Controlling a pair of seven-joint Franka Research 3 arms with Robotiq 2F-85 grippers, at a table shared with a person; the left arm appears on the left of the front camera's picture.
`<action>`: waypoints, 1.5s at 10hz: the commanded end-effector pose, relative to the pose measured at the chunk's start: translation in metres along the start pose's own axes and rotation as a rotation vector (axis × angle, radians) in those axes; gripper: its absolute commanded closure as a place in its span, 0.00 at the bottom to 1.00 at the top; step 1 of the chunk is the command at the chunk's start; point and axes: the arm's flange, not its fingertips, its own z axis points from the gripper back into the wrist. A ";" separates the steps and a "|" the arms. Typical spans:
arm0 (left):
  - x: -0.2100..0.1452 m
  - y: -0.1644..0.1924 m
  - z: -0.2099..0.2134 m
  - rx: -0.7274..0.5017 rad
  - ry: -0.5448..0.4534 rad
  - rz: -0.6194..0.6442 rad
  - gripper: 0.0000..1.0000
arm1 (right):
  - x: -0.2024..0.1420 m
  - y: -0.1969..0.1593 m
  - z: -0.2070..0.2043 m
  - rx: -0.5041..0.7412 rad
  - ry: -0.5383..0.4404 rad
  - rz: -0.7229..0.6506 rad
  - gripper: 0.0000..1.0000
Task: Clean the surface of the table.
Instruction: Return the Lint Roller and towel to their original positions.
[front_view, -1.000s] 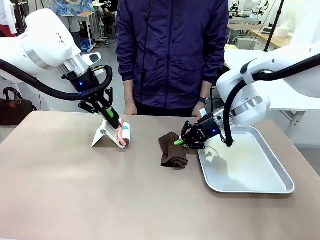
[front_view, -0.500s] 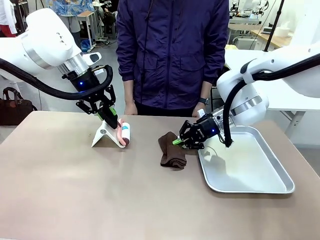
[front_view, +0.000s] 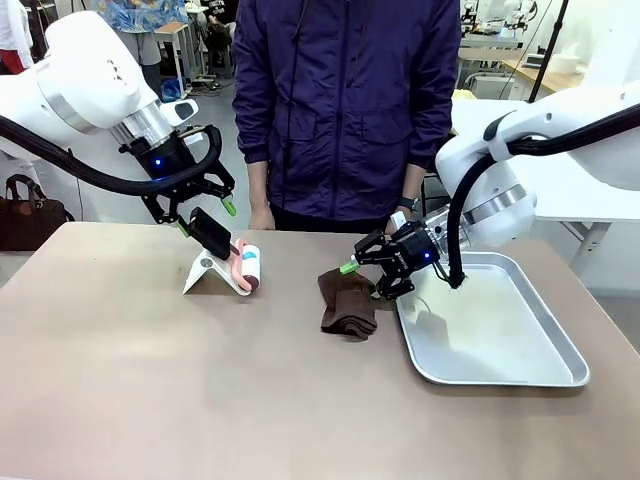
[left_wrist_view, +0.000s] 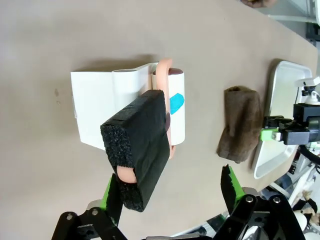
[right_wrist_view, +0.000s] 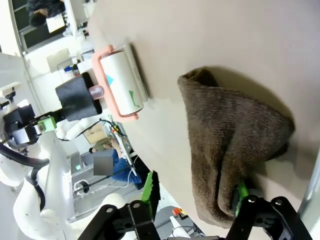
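The brownish tabletop (front_view: 200, 400) fills the lower frame, with a metal tray (front_view: 560, 375) at lower right. A brown cloth (front_view: 345, 303) lies centre beside it, ready for wiping; the right pincer (front_view: 362, 281) straddles its edge, jaws apart, gripping nothing. Upper left, the left pincer (front_view: 205, 215) gapes wide around the lint roller's (front_view: 247, 268) black handle without clamping it.

- lint roller (front_view: 247, 268) with pink frame and white roll, blue mark on the roll, resting in a white stand (front_view: 207, 272); black foam-wrapped handle (front_view: 209, 232) angles up and away from it
- brown folded cloth (front_view: 346, 303), crumpled, lying between roller and tray, its right edge just beside the tray's left rim
- metal tray (front_view: 560, 352), shallow, rounded corners, near right side
- person in dark purple jacket (front_view: 345, 105) standing at far edge
- brown bag (front_view: 28, 215) on floor, far left
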 end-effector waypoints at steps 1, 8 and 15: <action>-0.008 0.004 0.010 0.005 -0.020 0.010 0.00 | -0.002 0.015 0.009 -0.033 0.002 0.068 0.00; -0.057 0.039 0.044 -0.143 -0.047 -0.039 0.00 | -0.009 0.101 0.025 -0.571 -0.045 0.135 0.00; -0.201 0.121 0.099 -0.513 0.008 -0.278 0.00 | -0.114 0.067 0.128 -0.037 -0.010 0.131 0.00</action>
